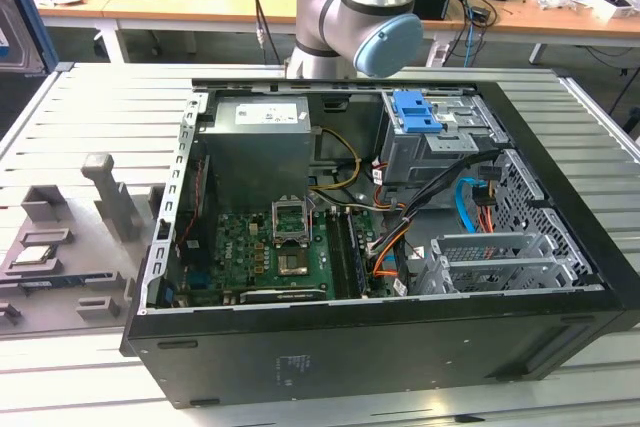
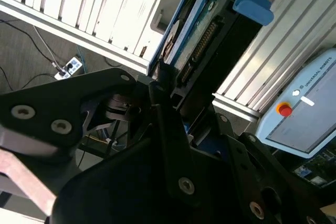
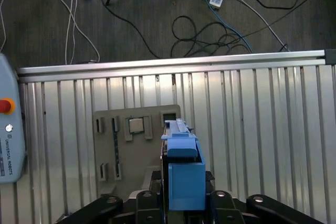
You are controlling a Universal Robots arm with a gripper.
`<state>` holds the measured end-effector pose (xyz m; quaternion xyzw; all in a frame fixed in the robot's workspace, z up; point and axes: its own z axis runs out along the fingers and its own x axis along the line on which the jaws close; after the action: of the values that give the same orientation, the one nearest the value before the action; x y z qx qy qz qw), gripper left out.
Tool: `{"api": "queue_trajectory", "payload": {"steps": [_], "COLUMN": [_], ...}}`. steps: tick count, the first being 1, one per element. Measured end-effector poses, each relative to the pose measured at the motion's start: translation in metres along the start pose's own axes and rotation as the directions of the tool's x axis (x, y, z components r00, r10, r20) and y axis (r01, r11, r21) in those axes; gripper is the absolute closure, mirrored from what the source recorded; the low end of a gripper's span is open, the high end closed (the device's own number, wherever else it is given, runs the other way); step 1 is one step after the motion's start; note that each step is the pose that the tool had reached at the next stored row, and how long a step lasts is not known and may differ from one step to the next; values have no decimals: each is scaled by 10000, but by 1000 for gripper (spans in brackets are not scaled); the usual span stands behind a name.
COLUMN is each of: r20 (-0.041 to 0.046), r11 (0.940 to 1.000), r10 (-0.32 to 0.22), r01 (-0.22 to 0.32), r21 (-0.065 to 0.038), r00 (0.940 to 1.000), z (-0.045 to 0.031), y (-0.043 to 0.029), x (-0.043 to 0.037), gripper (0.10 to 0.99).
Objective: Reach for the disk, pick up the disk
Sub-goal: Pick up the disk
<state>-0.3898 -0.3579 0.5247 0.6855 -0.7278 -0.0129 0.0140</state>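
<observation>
Above the slatted aluminium counter (image 3: pixel 262 129), the pincer (image 3: pixel 184 199) is closed on the disk (image 3: pixel 185 174), with a jaw on either side of its bright blue rail frame. In the second wrist view the disk (image 2: pixel 202 40) sticks out edge-on from the grip, its connector row showing, and it touches no surface, so the pick-up looks done. Clamping one end probably leaves most of the drive projecting free and keeps the connectors clear of the jaws.

Beneath it on the counter lies a grey fixture plate (image 3: pixel 113 150) carrying a small square chip (image 3: pixel 136 125), with a teach pendant (image 3: pixel 8 140) near the plate. In the exterior view the open computer case (image 1: pixel 400 357) lies on its side, and a blue latch (image 1: pixel 415 112) sits on top of its drive cage (image 1: pixel 440 147).
</observation>
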Motion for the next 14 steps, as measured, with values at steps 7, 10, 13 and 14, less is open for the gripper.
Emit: {"api": "queue_trajectory", "payload": {"steps": [7,10,13,14], "r20": [0,-1,1,-1], "r11": [10000,10000,10000,10000], "r10": [0,0,0,1], "r01": [0,0,0,-1], "r21": [1,0,2,1], "r00": [10000,10000,10000,10000], "z": [-59,-60,-62,-64], "y": [2,-12,-91,-121], "x": [0,-1,-6,-8], "gripper": [718,718,718,718]}}
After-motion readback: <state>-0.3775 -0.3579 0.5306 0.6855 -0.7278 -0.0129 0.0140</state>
